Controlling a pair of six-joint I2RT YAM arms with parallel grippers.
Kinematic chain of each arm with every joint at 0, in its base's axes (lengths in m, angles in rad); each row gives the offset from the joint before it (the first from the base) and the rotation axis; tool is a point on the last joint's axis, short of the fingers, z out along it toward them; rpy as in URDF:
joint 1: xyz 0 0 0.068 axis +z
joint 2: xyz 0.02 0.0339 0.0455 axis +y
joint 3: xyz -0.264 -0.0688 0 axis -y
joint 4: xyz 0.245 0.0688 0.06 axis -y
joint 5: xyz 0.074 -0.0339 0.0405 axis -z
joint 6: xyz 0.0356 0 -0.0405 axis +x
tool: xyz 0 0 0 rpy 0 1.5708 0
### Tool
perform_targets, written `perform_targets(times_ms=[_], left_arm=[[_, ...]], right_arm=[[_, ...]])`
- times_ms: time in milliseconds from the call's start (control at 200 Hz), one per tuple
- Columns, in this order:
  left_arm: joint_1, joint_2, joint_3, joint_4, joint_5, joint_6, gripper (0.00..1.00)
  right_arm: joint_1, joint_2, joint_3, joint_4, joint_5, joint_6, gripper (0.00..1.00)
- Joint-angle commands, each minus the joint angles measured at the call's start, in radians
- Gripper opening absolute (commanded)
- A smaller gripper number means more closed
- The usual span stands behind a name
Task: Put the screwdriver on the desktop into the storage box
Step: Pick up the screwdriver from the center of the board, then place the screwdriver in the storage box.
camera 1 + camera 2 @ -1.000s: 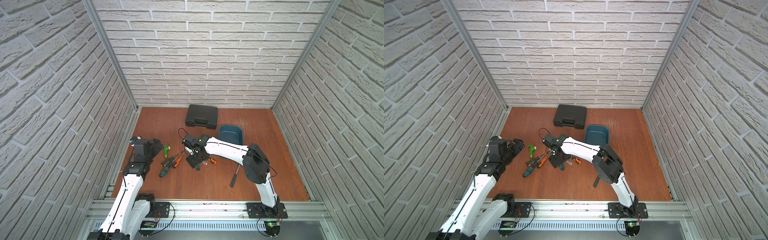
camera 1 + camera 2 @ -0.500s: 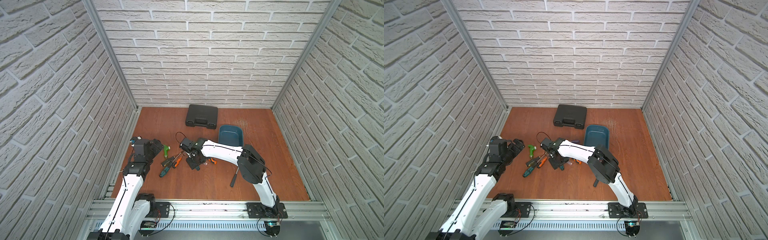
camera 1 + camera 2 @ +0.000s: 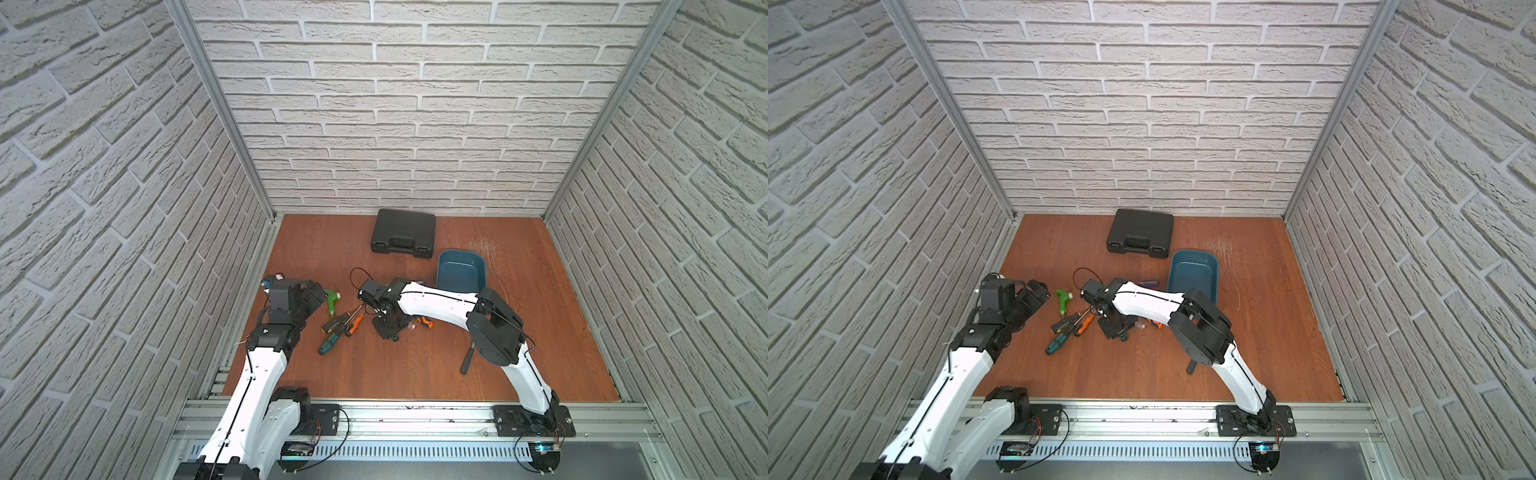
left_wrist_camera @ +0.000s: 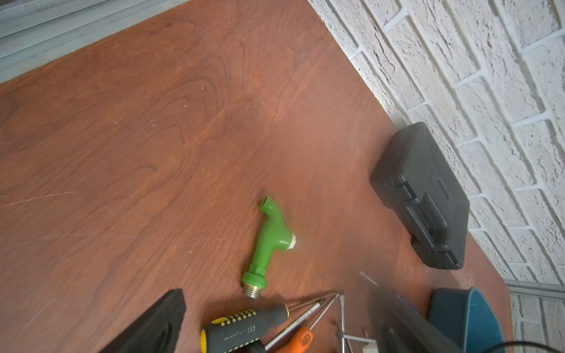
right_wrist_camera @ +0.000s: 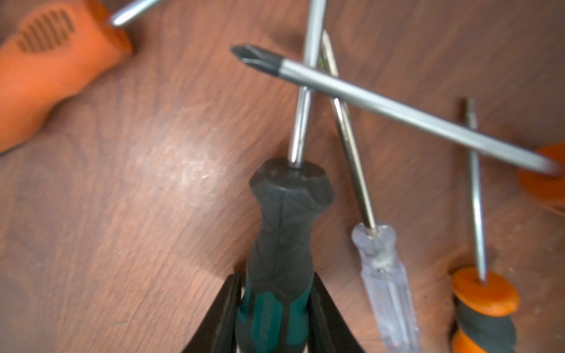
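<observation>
- Against the view of a second ago, the right arm's elbow now sits nearer 9 o'clock and its wrist has edged the same way. The left arm and the loose tools lie as before.
- Right gripper (image 5: pixel 276 278): the fingers pinch the handle of the screwdriver (image 5: pixel 282 232) from both sides.
- Left gripper (image 3: pixel 316 296): the fingers are spread wide with nothing between them, at 9 o'clock of the tool cluster.
- Screwdriver: it has a black handle with teal panels toward the butt, a flared black collar and a bright chrome shaft. It lies near the centre of the desktop (image 3: pixel 374 374), and its shaft passes under a grey Phillips-tipped shaft (image 5: pixel 397 107).
- A clear-handled screwdriver (image 5: pixel 385 275) lies just beside it.
- Storage box (image 3: pixel 461 272): teal-blue, at 1 o'clock of the right gripper and apart from the screwdriver. A black case (image 3: pixel 403 230) stands at 12 o'clock.
</observation>
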Motion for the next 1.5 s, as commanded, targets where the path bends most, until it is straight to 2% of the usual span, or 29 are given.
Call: perform_targets(times_ms=[0, 140, 350, 450, 725, 965, 1105, 1210, 1310, 1455, 1495], left_arm=[[-0.004, 0.007, 0.024, 0.0, -0.01, 0.028, 0.98], [-0.004, 0.012, 0.041, -0.007, -0.02, 0.03, 0.98], [-0.004, 0.01, 0.061, -0.017, -0.034, 0.036, 0.98], [-0.004, 0.005, 0.062, -0.017, -0.039, 0.035, 0.98], [-0.004, 0.019, 0.069, -0.055, -0.056, 0.034, 0.98], [-0.004, 0.034, 0.051, -0.041, -0.04, 0.052, 0.98], [-0.004, 0.047, 0.067, -0.057, -0.022, 0.088, 0.98], [-0.003, 0.02, 0.066, -0.054, 0.004, 0.115, 0.98], [-0.008, -0.021, 0.054, -0.081, 0.008, 0.137, 0.98], [-0.009, -0.059, 0.054, -0.165, -0.009, 0.156, 0.98], [-0.01, -0.072, 0.055, -0.179, -0.019, 0.156, 0.98]], right_arm=[[0.007, 0.0, 0.024, 0.06, -0.137, -0.053, 0.06], [0.003, 0.0, 0.052, 0.082, -0.254, -0.056, 0.04], [-0.012, -0.04, 0.016, 0.164, -0.327, 0.011, 0.03], [-0.018, -0.062, 0.01, 0.163, -0.31, 0.037, 0.03], [-0.041, -0.134, -0.046, 0.091, -0.153, 0.156, 0.03], [-0.04, -0.185, -0.092, 0.195, -0.169, 0.162, 0.03], [-0.041, -0.271, -0.135, 0.289, -0.188, 0.152, 0.03], [-0.043, -0.358, -0.163, 0.343, -0.122, 0.146, 0.03], [-0.064, -0.449, -0.195, 0.342, -0.003, 0.179, 0.03], [-0.138, -0.546, -0.256, 0.173, 0.278, 0.382, 0.02], [-0.169, -0.552, -0.267, 0.125, 0.283, 0.418, 0.02]])
